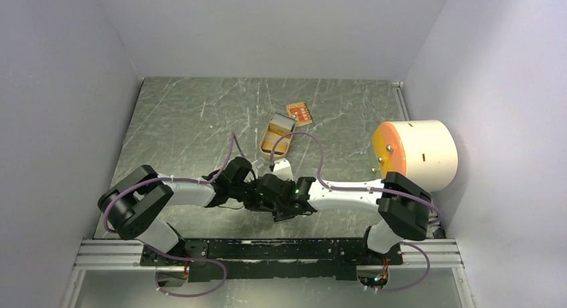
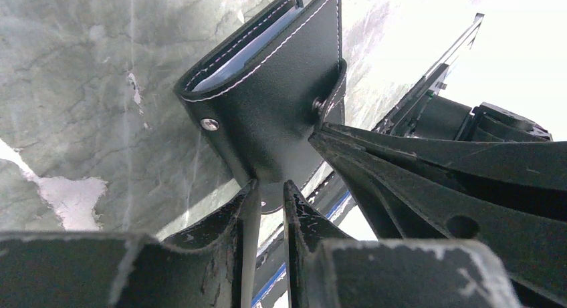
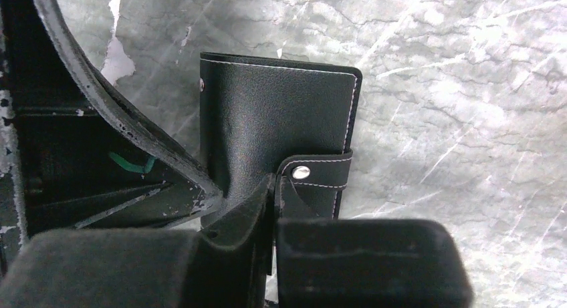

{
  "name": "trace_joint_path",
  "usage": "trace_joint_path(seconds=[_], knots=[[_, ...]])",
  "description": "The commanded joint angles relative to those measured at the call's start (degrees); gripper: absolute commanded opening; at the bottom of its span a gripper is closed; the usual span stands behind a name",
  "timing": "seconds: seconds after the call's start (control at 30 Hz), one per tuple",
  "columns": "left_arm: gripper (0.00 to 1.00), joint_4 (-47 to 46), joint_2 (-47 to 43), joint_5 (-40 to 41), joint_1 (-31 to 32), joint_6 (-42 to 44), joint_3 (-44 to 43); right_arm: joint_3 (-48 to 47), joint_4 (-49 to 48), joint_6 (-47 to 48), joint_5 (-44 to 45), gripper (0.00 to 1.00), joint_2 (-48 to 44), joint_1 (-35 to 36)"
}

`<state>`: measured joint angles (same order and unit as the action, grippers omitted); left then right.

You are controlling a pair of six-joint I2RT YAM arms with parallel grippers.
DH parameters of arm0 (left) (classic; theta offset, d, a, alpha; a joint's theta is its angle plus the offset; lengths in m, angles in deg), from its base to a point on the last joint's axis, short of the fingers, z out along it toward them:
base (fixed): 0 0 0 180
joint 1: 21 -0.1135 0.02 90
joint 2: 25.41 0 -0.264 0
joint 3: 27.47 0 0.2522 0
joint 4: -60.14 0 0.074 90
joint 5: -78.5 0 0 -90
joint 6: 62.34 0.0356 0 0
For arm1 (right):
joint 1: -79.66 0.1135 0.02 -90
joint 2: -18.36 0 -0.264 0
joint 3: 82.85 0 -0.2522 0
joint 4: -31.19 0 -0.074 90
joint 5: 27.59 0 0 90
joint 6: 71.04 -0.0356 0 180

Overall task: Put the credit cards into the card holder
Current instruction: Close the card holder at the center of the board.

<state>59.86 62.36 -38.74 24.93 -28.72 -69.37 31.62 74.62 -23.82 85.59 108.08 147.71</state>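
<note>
Both left hand (image 2: 271,188) and right hand (image 3: 274,188) clamped on the card holder (image 3: 281,114); tin (image 1: 275,139), orange card (image 1: 299,112) beyond.

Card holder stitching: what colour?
White, along the edges of the black leather-like folding card holder; it shows best in the right wrist view.
</note>
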Motion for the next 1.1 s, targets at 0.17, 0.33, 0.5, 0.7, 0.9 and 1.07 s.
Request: trace_joint_path(seconds=[0.17,0.33,0.5,0.7,0.9,1.07], knots=[[0.25,-2.19,0.78,-0.24,0.68,0.21,-0.86,-2.11,4.24,-0.01,3.28,0.00,-1.82,-0.10],[0.25,-1.60,0.21,0.27,0.65,0.31,-0.86,-2.92,4.65,1.97,3.01,0.11,-3.73,-0.06],[0.25,-1.69,0.30,0.24,0.66,0.15,-0.78,-2.52,4.67,2.26,3.71,0.24,-4.25,-0.10],[0.25,-1.25,0.09,0.39,0.66,0.09,-0.88,-2.85,5.49,2.79,5.63,0.27,-2.16,-0.02],[0.25,-0.89,-0.01,0.63,0.72,0.07,-1.15,-2.72,5.34,3.29,6.89,0.27,-0.99,0.00],[0.25,-1.57,0.38,0.42,0.73,-0.16,-0.93,-1.87,4.74,3.04,6.72,0.26,-0.77,-0.01]])
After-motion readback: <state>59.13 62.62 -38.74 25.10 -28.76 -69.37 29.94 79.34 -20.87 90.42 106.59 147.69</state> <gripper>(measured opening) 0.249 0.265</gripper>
